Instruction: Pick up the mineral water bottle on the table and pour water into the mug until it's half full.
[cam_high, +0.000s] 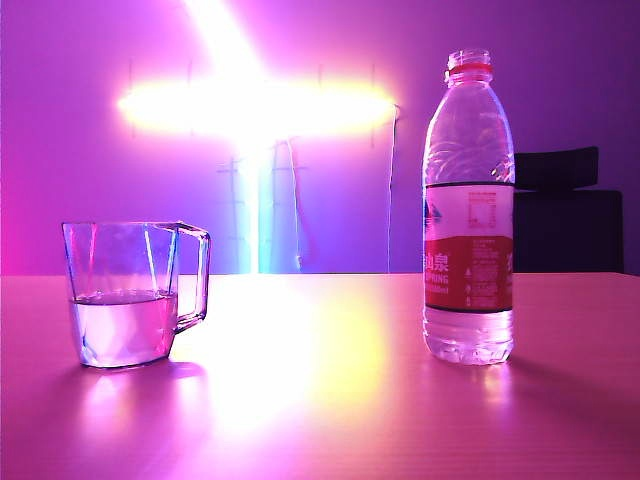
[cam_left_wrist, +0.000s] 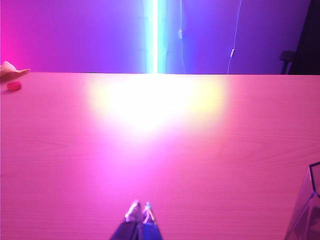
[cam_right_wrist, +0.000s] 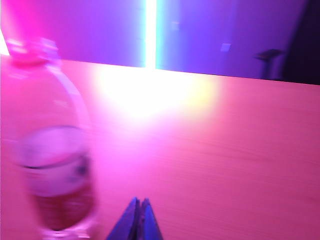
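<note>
Both jaws closed; left gripper (cam_left_wrist: 141, 212), right gripper (cam_right_wrist: 139, 205) beside uncapped mineral water bottle (cam_high: 469, 210).

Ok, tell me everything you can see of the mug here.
The mug is clear and faceted, glass or plastic, tapering to a narrower base, with a squarish handle on the side facing the mineral water bottle. It stands upright on the table, left in the exterior view, well apart from the bottle. Water fills it about halfway. Nothing touches it; the shut left claw sits off to its side.
</note>
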